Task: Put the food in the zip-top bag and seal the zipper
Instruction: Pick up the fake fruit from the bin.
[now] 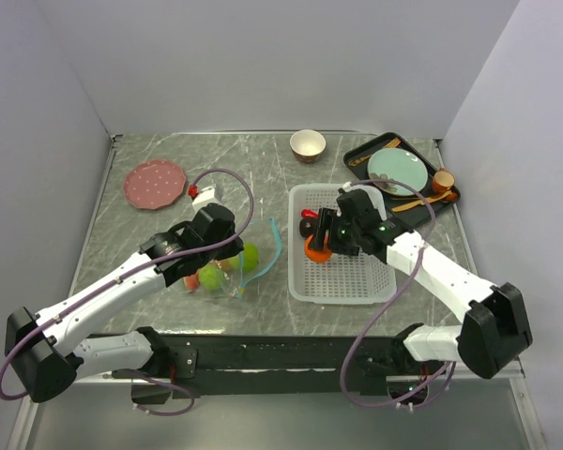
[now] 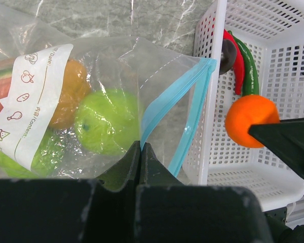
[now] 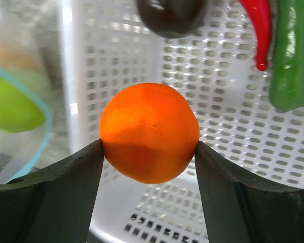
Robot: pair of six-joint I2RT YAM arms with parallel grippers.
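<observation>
Right hand: mine, clamped on an orange, one finger on each flank, with the white basket beneath it.
Left hand: mine, closed tight, pinching the near lip of the zip-top bag at its mouth.
Zipper: the teal strip runs up and away from my left fingertips, unsealed. The mouth gapes toward my right hand.
Already bagged: just beyond my left hand a green apple and a second orange show through the clear plastic. More green and a red piece lie to their left, partly hidden by the printed label.
Left to pack: beyond my right hand, by the basket's far wall, lie a dark brown piece, a red chili and a green pepper, close together.
Tabletop: grey marble. The bag lies just beside the basket, on my right hand's left.
Farther off: a pink plate sits well beyond my left hand. A small bowl and a black tray carrying a teal plate sit beyond my right.
Progress: by my reckoning, past halfway. Several pieces are in, one is in my grip, and three wait in the basket. The seal is not yet begun and comes last.
</observation>
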